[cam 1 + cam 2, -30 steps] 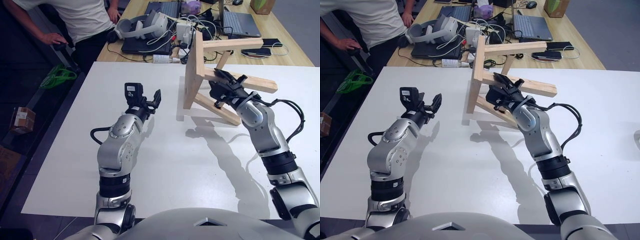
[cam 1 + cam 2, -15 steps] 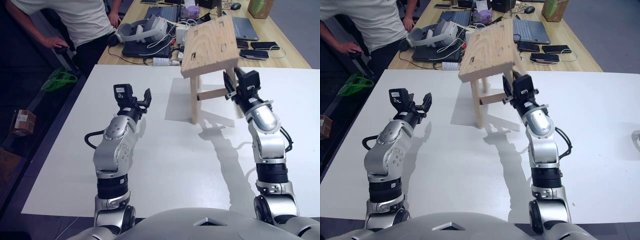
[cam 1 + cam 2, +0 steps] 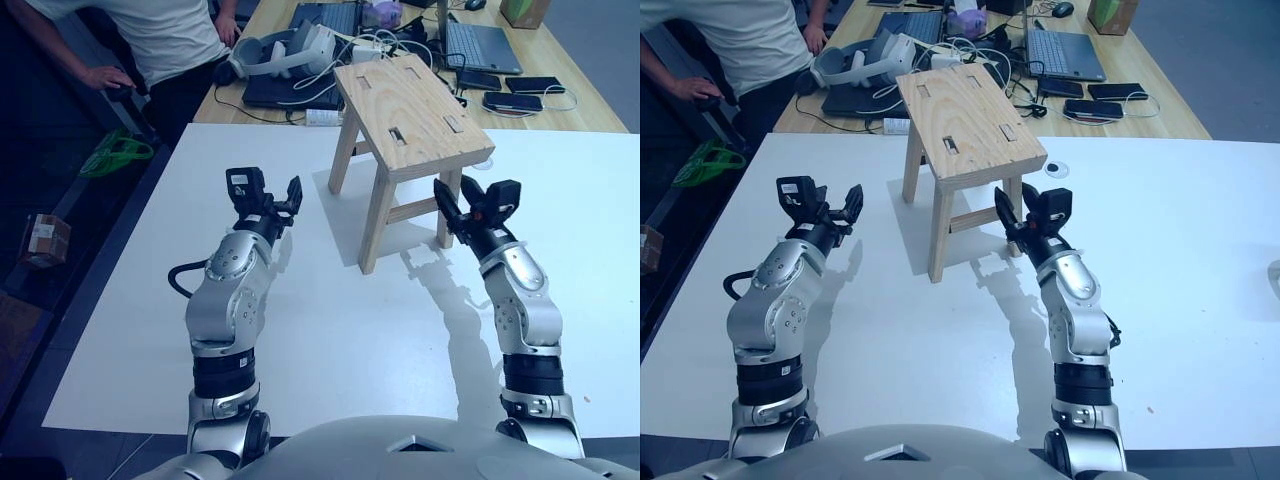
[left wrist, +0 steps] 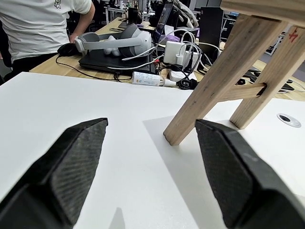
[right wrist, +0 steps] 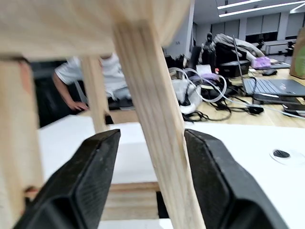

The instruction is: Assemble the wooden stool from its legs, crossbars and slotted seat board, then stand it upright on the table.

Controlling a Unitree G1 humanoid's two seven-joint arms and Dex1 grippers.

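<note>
Standing upright, stool leg sits inside spread right hand.

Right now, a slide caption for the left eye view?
Stool stands upright on table, right hand open around its leg.

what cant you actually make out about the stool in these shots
- Fourth leg: head views, hidden beneath the seat board.
- Whether the right claw touches the near leg standing between its open jaws: right wrist view, too close and blurred.
- Seat top: both wrist views, cut off by the picture's edge.
- Ends of the crossbar: right wrist view, hidden behind the claw.
</note>
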